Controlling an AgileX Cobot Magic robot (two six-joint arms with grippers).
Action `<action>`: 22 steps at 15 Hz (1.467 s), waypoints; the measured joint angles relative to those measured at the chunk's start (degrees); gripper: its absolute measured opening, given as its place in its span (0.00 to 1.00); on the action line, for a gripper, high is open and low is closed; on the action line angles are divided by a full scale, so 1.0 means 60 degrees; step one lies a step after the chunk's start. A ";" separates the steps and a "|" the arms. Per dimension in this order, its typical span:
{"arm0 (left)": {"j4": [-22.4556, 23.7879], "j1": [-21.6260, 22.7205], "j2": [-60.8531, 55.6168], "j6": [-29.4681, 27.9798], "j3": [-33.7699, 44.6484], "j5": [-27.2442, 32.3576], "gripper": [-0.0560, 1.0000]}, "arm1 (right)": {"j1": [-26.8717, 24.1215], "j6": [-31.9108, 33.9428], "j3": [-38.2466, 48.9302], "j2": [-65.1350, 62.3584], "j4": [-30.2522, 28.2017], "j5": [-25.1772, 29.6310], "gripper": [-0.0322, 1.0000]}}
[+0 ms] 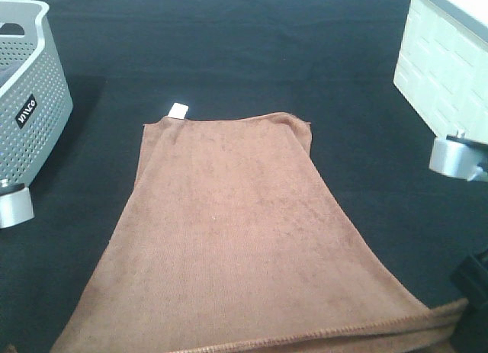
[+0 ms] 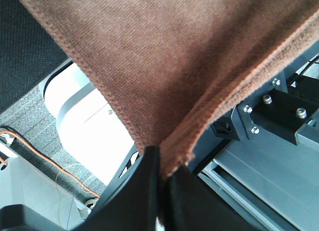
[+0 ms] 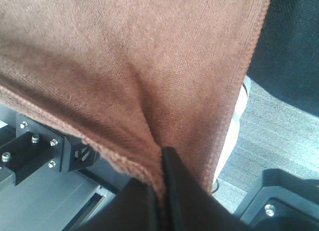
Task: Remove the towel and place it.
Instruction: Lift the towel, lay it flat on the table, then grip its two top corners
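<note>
While the left gripper (image 2: pixel 162 166) and the right gripper (image 3: pixel 160 178) each pinch a hemmed corner, the brown towel (image 1: pixel 229 223) stretches away from them.
Its far end, with a white tag (image 1: pixel 179 110), lies on the black table cloth (image 1: pixel 252 48); a grey perforated basket (image 1: pixel 30 101) stands beyond the left gripper's side.

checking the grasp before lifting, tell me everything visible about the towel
The towel is a plain brown terry-cloth rectangle with stitched hems and a small white tag at its far left corner. Its far part lies spread flat on the black table cloth. Near the robot, the left gripper and the right gripper are each shut on a hemmed corner, puckering the cloth.
</note>
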 joint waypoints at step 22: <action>0.0974 -0.3295 0.5023 -0.0535 -0.2177 0.0201 0.05 | -0.0115 -0.1261 0.0735 0.3543 -0.0248 -0.1194 0.03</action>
